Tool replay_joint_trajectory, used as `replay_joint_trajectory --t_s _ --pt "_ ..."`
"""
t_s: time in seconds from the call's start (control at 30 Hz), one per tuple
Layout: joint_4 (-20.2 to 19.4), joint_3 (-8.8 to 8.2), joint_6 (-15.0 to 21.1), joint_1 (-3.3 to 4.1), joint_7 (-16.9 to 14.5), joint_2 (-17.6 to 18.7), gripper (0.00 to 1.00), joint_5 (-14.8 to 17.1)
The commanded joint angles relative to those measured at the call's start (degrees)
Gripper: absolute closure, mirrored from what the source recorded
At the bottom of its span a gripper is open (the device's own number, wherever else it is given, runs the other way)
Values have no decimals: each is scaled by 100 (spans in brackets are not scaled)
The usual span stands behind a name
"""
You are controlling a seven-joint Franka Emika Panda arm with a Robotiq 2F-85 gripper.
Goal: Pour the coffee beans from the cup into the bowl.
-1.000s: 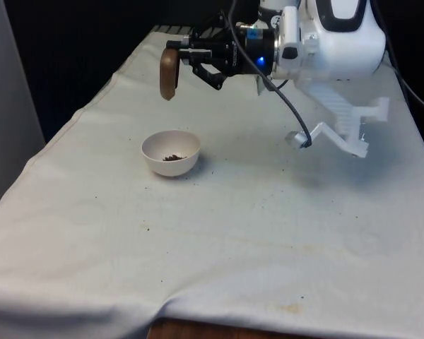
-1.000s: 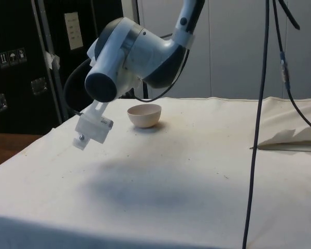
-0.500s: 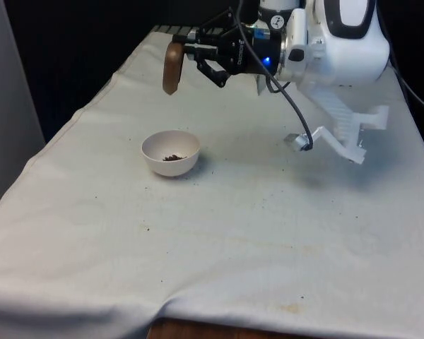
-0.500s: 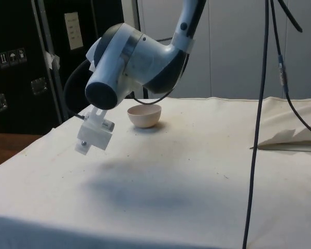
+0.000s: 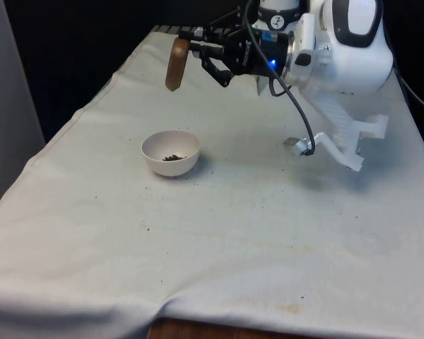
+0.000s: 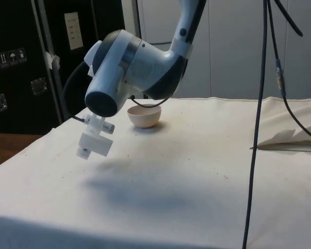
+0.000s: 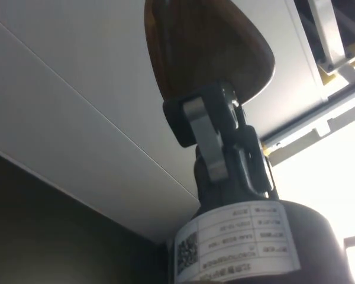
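Since a second ago your claw [image 5: 186,48] is rising and swinging back, clenched on the tipped brown cup [image 5: 176,64], beans already lying in the small white bowl [image 5: 170,152] on the tabletop [image 5: 219,212]; next, you're setting the cup down upright.

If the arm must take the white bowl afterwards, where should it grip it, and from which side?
The bowl stands upright and open-topped on the cloth, so I would come from straight above and pinch its thin rim, one finger inside, one outside. Its rounded wall seems too wide and curved to clamp. First the gripper must put down the brown cup.
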Motion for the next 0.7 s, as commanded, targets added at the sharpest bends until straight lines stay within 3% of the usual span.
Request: replay_joint_trajectory --t_s 0.0,0.67 --pt "63 -11 -74 29 -11 69 99 -29" --pt "86 17 -155 0 -6 109 99 -40"
